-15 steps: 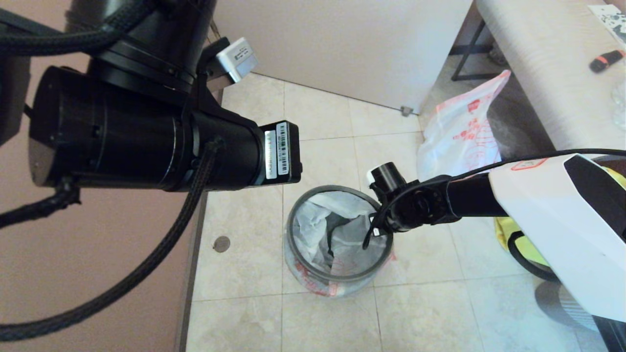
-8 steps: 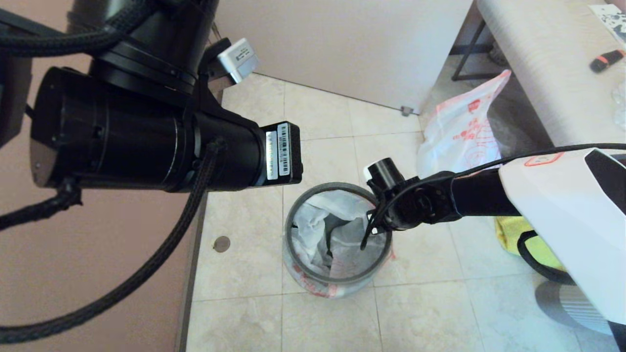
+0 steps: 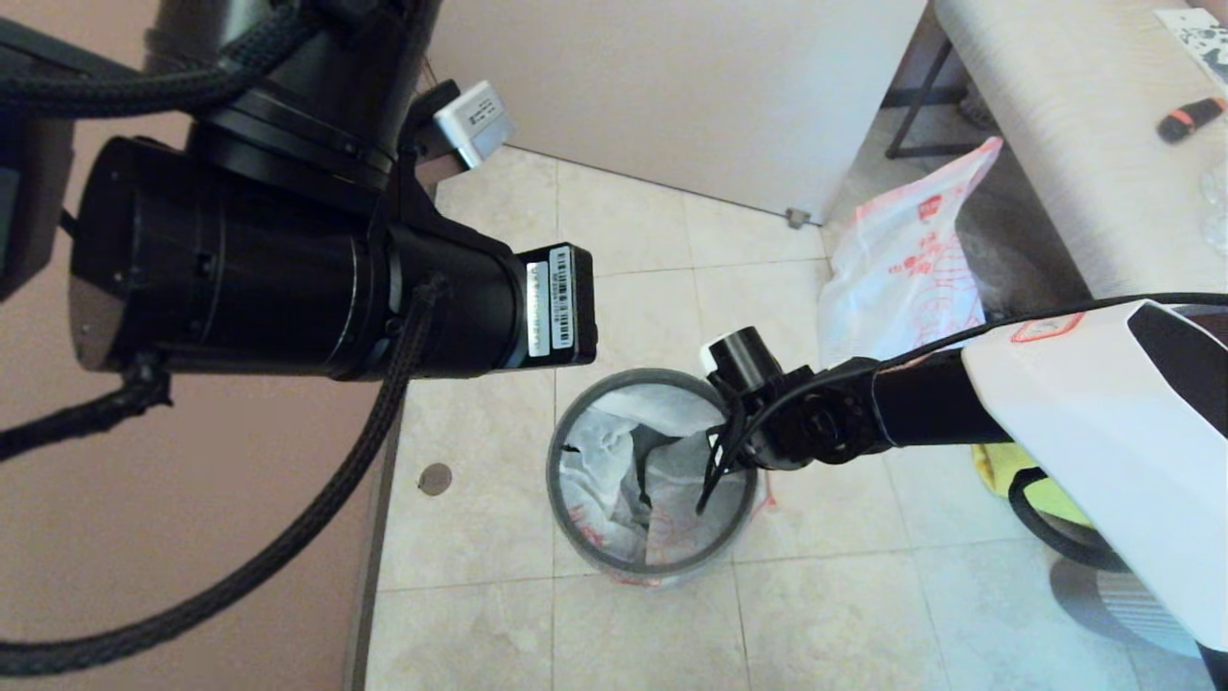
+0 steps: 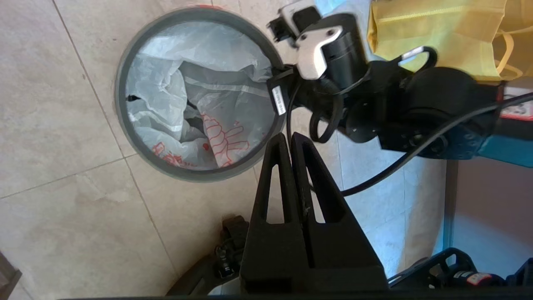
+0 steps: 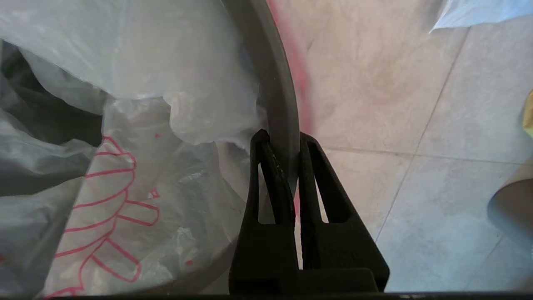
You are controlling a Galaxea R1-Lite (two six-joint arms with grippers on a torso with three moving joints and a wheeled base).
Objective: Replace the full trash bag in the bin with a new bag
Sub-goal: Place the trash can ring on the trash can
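The bin [image 3: 662, 576] stands on the tiled floor, its clear body revealing the new bag [image 3: 672, 470], which lines it with its red hand print showing inside [image 4: 220, 137]. A dark grey hoop [image 3: 561, 437] rings the mouth over the bag. My right gripper [image 5: 283, 139] is shut on the hoop [image 5: 275, 96] at the bin's right side, one finger inside and one outside. High above the floor hangs my left gripper [image 4: 290, 139], shut and empty. The full trash bag [image 3: 902, 259] leans against the bench at the back right.
A yellow bag [image 3: 998, 470] lies on the floor under my right arm. The pale bench [image 3: 1055, 125] runs along the right, and a light wall panel [image 3: 672, 77] closes the back. A round floor drain [image 3: 435, 478] sits left of the bin.
My right gripper has moved left and down with the hoop, which now sits lower on the bin, so less of the bag shows below it. The left arm barely shifted.
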